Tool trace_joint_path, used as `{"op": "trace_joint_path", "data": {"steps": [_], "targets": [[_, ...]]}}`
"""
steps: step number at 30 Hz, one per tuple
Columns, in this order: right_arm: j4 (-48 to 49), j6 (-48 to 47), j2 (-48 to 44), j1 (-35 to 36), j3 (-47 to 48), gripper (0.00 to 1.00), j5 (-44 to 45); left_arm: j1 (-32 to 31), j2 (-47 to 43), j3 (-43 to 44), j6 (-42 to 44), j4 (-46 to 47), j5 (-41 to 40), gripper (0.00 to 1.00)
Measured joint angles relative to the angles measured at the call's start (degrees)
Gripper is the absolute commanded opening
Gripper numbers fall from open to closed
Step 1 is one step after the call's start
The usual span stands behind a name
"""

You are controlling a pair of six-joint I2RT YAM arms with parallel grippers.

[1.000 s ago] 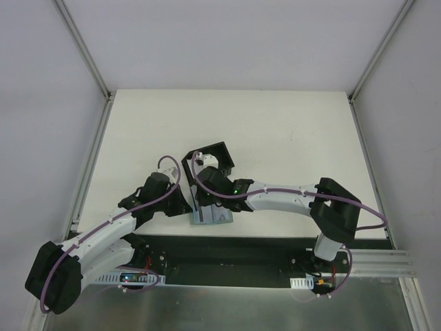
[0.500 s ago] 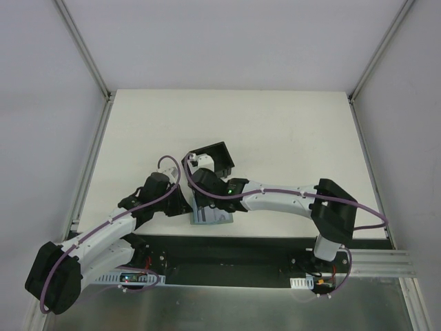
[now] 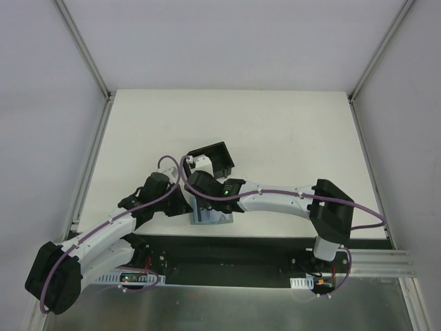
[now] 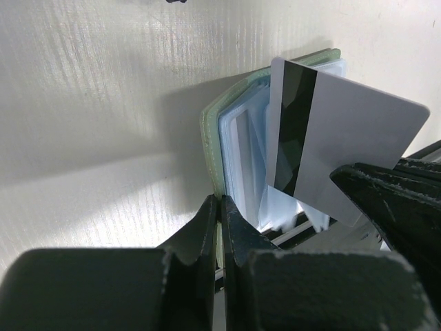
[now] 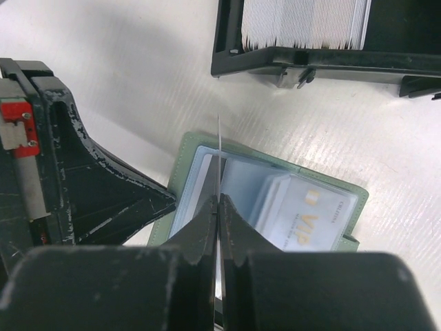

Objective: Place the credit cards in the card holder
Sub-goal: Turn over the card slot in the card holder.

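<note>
In the left wrist view a whitish-grey credit card (image 4: 344, 155) with a dark stripe hangs above the open grey-green case (image 4: 210, 138), pinched at its lower corner by dark fingers (image 4: 393, 200). My right gripper (image 5: 219, 198) is shut on this card (image 5: 219, 148), seen edge-on over the case (image 5: 189, 148). The black card holder (image 5: 275, 63) lies just beyond, with a stack of white cards inside. My left gripper (image 4: 220, 198) is shut on the case's cover edge. A light VIP card (image 5: 303, 214) sits in a sleeve of the case.
From above, the card holder (image 3: 224, 153) sits mid-table and the case (image 3: 219, 218) lies at the near table edge, with both arms crossing over it. Grey walls enclose the white table (image 3: 289, 131) on three sides.
The right wrist has shifted a little to the left and nearer with the card, uncovering more of the card holder. The left arm has not moved.
</note>
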Motion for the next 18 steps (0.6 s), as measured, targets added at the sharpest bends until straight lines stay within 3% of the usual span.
{"op": "trace_joint_path", "data": {"steps": [11,18], "targets": [[-0.02,-0.48,-0.02,0.00,0.00,0.00,-0.63,0.00,0.68,-0.02,0.00,0.00,-0.09,0.00],[3.63,-1.88,-0.07,-0.07,-0.04,0.00,-6.43,0.00,1.51,-0.70,-0.04,0.17,-1.46,0.00]]}}
